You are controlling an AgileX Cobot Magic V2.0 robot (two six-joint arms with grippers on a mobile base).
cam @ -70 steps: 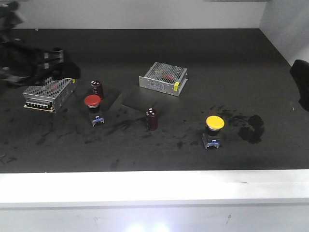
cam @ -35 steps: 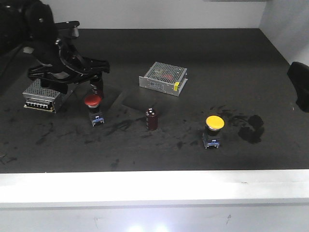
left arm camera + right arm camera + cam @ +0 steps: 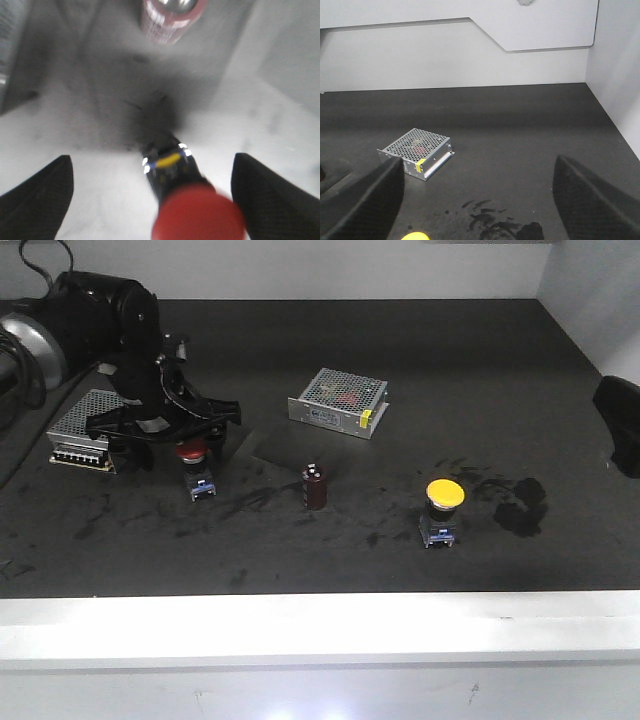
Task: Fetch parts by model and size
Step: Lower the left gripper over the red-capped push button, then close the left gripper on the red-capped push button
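The dark, scuffed counter (image 3: 400, 560) carries everything. Over its nine o'clock side hangs the black left claw (image 3: 170, 430), spread wide and holding nothing. At the three o'clock edge the black right claw (image 3: 479, 161) is likewise spread and empty. Two silver perforated-metal power supply boxes lie on the counter, one near twelve o'clock (image 3: 338, 402) and one at the far nine o'clock edge (image 3: 85, 425). A dark maroon cylindrical capacitor (image 3: 315, 486) stands upright near the middle. The red-capped mushroom-head push-button switch (image 3: 192, 452) stands directly under the left claw. In the wrist view it sits between the two fingers (image 3: 35, 200), which do not touch it. The yellow-capped mushroom-head push-button switch (image 3: 445, 493) stands alone toward four o'clock, well apart from either claw. We judge both switches to be light, rigid plastic and top-heavy, with a broad cap on a narrow dark base, so a sideways nudge could topple them. The domed cap looks smooth and likely slippery. We would grip the dark body just beneath the cap, across its flat sides, clear of the blue terminals.
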